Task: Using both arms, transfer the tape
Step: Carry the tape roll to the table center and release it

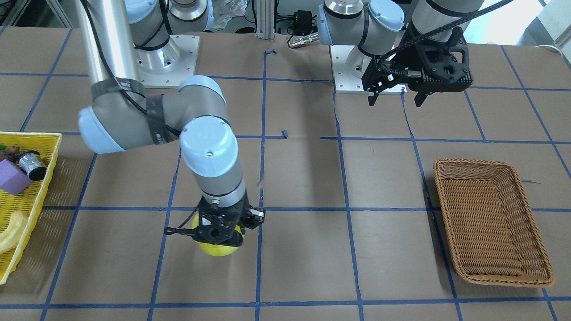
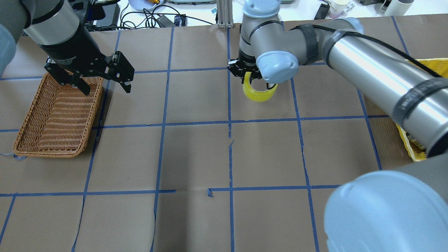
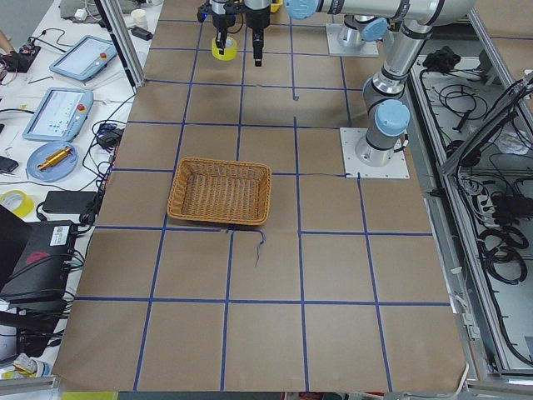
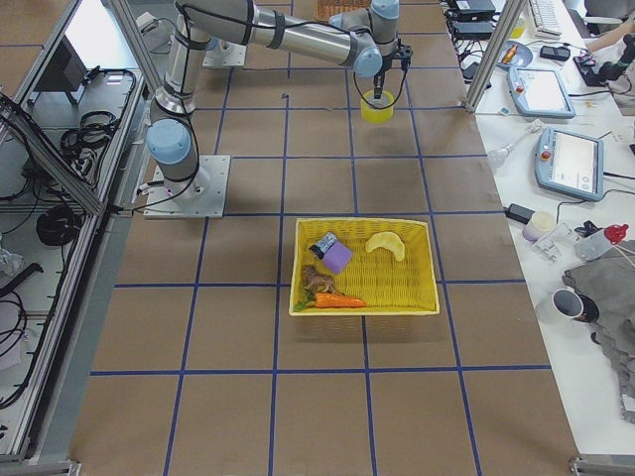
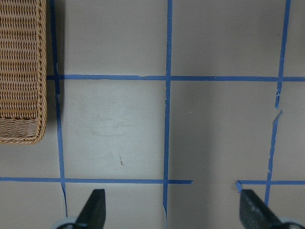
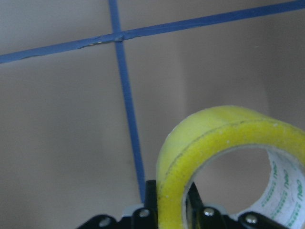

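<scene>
- Only readable writing I can find is on the tape (image 6: 224, 138). The whitish inner core has greenish print that looks like "NUNO", though it's cut off at the edge of the right wrist view, so don't quote me.
- There's tiny white lettering on the black wrist of the left arm in the overhead view, too small to read.
- Yellow basket (image 4: 365, 309) on the robot's right end of the table holds a purple block (image 4: 338, 257), a small silvery spool (image 4: 323, 245) touching it, a banana-shaped yellow piece (image 4: 385, 244), a carrot (image 4: 338, 299) and some brown lump (image 4: 317, 282) I can't identify.
- Wicker basket (image 1: 490, 223) sits at the other end, with its woven floor showing right across.
- Right gripper (image 1: 218, 234) is clamped on the tape's wall, one finger inside the ring and one outside. The roll is held on edge just to the right-arm side of the centre blue grid line (image 2: 229, 122), on the far side from the bases. It's clear of the table.
- Left gripper (image 2: 106, 91) hangs over bare table beside the wicker basket with its fingers spread wide, holding nothing.
</scene>
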`<state>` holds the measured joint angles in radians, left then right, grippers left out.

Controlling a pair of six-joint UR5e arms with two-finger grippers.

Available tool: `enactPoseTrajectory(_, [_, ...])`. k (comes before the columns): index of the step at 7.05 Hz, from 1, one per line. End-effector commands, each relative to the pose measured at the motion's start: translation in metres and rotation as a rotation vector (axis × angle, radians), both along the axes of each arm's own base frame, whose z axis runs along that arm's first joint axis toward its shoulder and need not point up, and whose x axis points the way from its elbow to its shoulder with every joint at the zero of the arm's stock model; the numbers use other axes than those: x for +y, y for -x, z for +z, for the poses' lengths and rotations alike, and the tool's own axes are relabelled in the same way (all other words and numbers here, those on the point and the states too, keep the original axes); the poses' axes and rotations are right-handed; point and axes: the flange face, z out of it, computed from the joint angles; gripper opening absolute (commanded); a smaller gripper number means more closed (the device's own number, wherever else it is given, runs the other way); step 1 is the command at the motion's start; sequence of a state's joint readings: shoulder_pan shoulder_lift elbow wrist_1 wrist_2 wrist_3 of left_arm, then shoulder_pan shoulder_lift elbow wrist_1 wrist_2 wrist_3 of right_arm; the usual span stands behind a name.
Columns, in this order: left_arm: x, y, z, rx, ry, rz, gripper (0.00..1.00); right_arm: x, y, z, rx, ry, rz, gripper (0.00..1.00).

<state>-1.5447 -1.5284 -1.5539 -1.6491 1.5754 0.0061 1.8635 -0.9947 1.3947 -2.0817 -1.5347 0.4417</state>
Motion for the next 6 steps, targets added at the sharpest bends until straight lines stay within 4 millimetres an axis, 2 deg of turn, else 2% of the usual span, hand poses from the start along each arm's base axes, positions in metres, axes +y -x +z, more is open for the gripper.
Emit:
enactPoseTrajectory(1, [0.000,0.000,-0.001,0.000,-0.001,0.000,1.00,-0.004,-0.045,-0.037,0.007,-0.022,0.005,0.00])
enactPoseTrajectory(2, [0.000,0.000,0.000,0.000,0.000,0.000,1.00,-0.003,-0.046,-0.041,0.015,-0.026,0.016,0.00])
enactPoseTrajectory(3, [0.000,0.000,0.000,0.000,0.000,0.000,1.00,-0.004,-0.046,-0.050,0.028,-0.031,0.072,0.52])
enactPoseTrajectory(4, [0.000,0.000,-0.001,0.000,-0.001,0.000,1.00,-0.004,-0.046,-0.043,0.025,-0.021,0.072,0.77])
enactPoseTrajectory(5, [-0.001,-0.001,-0.001,0.000,-0.003,0.000,1.00,-0.002,-0.047,-0.034,0.013,-0.012,0.075,0.89])
enactPoseTrajectory(6, [-0.007,-0.003,-0.004,-0.001,-0.009,-0.017,1.00,-0.002,-0.040,-0.013,0.027,0.012,0.117,0.89])
